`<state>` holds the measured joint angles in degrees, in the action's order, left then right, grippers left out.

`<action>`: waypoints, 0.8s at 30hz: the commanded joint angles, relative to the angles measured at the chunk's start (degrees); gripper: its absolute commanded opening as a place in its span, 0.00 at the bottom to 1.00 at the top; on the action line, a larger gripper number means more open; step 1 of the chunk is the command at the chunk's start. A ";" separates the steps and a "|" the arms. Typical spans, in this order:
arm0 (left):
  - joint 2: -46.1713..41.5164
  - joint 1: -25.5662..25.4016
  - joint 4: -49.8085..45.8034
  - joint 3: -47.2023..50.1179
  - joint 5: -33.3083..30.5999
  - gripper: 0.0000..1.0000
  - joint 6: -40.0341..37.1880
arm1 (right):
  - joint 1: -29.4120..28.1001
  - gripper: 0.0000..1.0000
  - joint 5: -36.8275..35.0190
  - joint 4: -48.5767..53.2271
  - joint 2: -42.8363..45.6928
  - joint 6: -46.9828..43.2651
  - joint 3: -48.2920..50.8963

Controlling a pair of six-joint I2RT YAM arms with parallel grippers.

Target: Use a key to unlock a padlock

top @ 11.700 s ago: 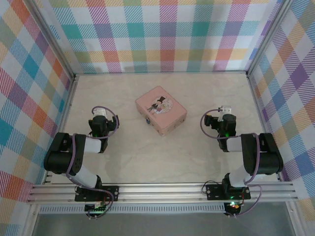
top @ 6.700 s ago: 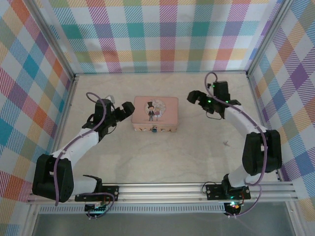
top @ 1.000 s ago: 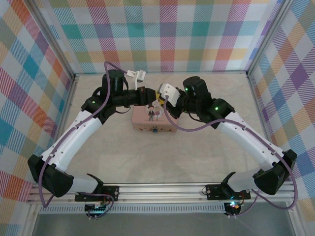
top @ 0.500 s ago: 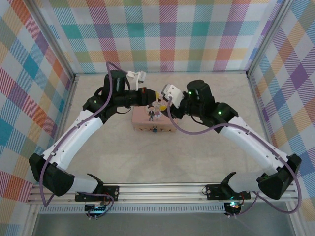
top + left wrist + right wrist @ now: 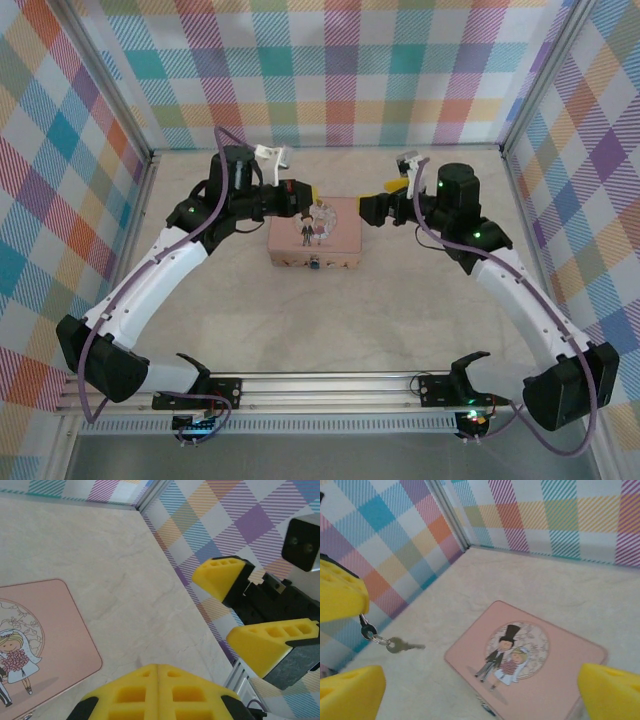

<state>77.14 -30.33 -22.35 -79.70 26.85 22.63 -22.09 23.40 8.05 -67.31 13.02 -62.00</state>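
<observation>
Padlock (image 5: 315, 263): small blue-teal speck on the near wall of the pink tin (image 5: 345, 236), too small to tell whether its shackle is closed. The left wrist view cuts it off at the bottom edge. Tin lid down, contents hidden. Left claw (image 5: 157, 672) clenched, fingers pressed together; the key (image 5: 402, 645) dangles from it on a ring, beside the tin. Right claw (image 5: 217, 607) released, fingers well apart, facing the left claw.

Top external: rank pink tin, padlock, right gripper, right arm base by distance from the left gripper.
1. pink tin: the left gripper, holding the key, overlaps its back edge.
2. padlock on the tin's near face and right gripper at the tin's right: too close to call.
3. right arm base: near rail, bottom right.
</observation>
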 commanded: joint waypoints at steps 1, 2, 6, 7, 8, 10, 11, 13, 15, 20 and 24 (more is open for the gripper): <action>-0.59 -0.26 1.84 1.33 -0.53 0.00 -0.67 | 0.76 1.00 6.21 -8.77 -1.03 11.41 1.36; -0.51 -0.26 2.10 1.52 -0.49 0.00 -0.52 | 1.47 1.00 6.09 -9.97 -1.40 13.56 1.98; -0.42 -0.26 3.73 2.63 -0.83 0.00 0.34 | 5.27 1.00 13.55 -23.20 -3.60 24.80 6.83; -0.38 -0.26 4.33 2.95 -0.84 0.00 0.60 | 5.72 1.00 14.75 -25.99 -4.25 27.12 7.73; -0.48 -0.26 5.09 3.35 -0.84 0.00 1.02 | 6.06 0.99 15.62 -28.41 -4.90 29.40 8.23; -0.60 -0.29 5.91 4.14 -0.94 0.00 1.73 | 6.35 0.97 17.55 -33.89 -6.10 34.62 9.49; -0.68 -0.31 8.41 4.50 -0.92 0.00 2.20 | 6.40 0.96 18.58 -38.44 -6.80 37.95 10.50; -0.69 -0.33 10.23 5.08 -0.37 0.00 3.35 | 6.39 0.94 19.94 -49.85 -8.52 44.87 12.84; -0.58 -0.34 11.97 5.56 0.42 0.00 4.52 | 6.33 0.88 19.85 -60.47 -10.33 51.42 15.07; -0.69 -0.35 17.34 6.86 1.82 0.00 8.62 | 5.85 0.79 18.86 -75.63 -14.63 59.49 17.91; -0.59 -0.51 20.54 7.23 2.99 0.00 11.44 | 4.83 0.72 19.05 -81.80 -17.67 62.19 18.09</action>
<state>77.19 -30.35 -7.25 -72.99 27.90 30.92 -16.36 41.25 -60.82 -83.88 69.67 -44.29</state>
